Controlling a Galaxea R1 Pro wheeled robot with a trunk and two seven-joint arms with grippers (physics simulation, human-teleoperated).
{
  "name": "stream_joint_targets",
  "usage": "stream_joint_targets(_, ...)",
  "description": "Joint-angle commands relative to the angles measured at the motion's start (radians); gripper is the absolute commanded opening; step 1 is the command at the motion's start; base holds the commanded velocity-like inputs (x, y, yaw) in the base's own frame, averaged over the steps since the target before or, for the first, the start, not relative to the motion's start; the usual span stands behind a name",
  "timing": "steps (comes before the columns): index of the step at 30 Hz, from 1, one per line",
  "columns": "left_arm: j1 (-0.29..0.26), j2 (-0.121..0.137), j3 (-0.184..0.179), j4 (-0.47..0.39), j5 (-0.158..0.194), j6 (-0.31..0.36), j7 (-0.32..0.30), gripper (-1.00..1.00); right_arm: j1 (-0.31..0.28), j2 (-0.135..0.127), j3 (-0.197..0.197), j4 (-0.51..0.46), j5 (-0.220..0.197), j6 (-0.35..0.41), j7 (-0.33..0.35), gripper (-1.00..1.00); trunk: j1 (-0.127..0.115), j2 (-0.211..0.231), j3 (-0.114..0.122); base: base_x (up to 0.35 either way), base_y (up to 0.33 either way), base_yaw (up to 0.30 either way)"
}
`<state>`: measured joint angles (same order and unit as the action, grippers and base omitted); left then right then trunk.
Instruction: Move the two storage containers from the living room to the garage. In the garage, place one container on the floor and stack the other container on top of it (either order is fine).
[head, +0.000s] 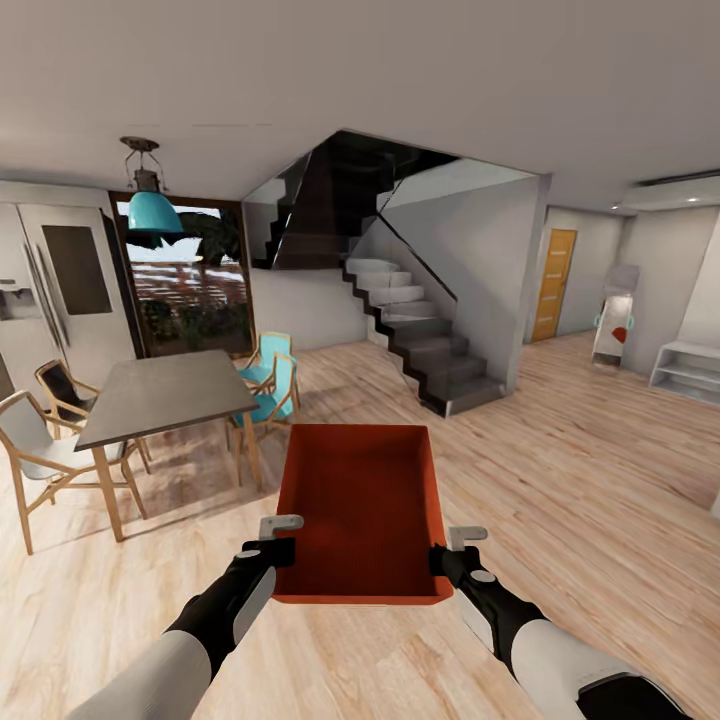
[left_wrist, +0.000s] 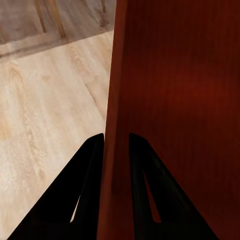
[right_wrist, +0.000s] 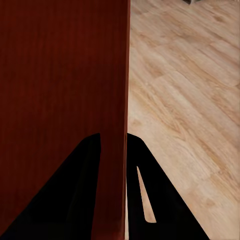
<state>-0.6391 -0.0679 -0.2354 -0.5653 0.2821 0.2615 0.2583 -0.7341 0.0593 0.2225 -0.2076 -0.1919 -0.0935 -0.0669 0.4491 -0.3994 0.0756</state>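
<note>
One orange-red storage container (head: 362, 505) hangs in front of me above the light wood-plank floor, held level between both arms. My left gripper (head: 280, 550) is shut on its left wall (left_wrist: 116, 100), one black finger (left_wrist: 85, 185) on each side. My right gripper (head: 445, 560) is shut on its right wall (right_wrist: 122, 90) in the same way, a finger (right_wrist: 80, 185) inside the bin. The bin is empty. The second container is out of view, and so is the garage.
A grey dining table (head: 165, 395) with wooden chairs (head: 40, 445) and teal chairs (head: 270, 385) stands at the left. A dark staircase (head: 420, 340) rises ahead. An orange door (head: 553, 285) and a white shelf (head: 685, 370) lie at the right.
</note>
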Motion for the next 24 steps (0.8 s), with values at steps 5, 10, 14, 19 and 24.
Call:
stream_joint_targets(5, -0.001, 0.002, 0.072, -0.002, 0.06, 0.002, 0.01, -1.0, -0.001, -0.001, -0.025, -0.003, -0.006, -0.004, -0.002, -1.0, 0.001, -0.001, 0.0, 0.322, 0.0, 0.0)
stream_joint_targets(10, -0.001, 0.002, 0.071, -0.002, 0.06, 0.003, 0.01, -1.0, -0.001, -0.001, -0.025, -0.003, -0.006, -0.004, -0.001, -1.0, 0.001, -0.001, 0.0, 0.322, 0.0, 0.0)
stream_joint_targets(14, -0.001, 0.002, 0.071, -0.002, 0.06, 0.003, 0.01, -1.0, -0.001, 0.0, -0.025, -0.003, -0.007, -0.003, -0.001, -1.0, 0.001, -0.001, 0.0, 0.322, 0.0, -0.002)
stream_joint_targets(19, -0.001, 0.002, 0.071, -0.002, 0.06, 0.003, 0.01, -1.0, -0.001, -0.001, -0.025, -0.003, -0.007, -0.004, -0.002, -1.0, 0.001, -0.001, 0.0, 0.323, 0.0, -0.165)
stream_joint_targets(24, -0.001, 0.002, 0.071, -0.002, 0.06, 0.003, 0.01, -1.0, -0.001, -0.001, -0.025, -0.002, -0.008, -0.004, -0.003, -1.0, 0.001, -0.001, 0.0, 0.323, 0.0, -0.269)
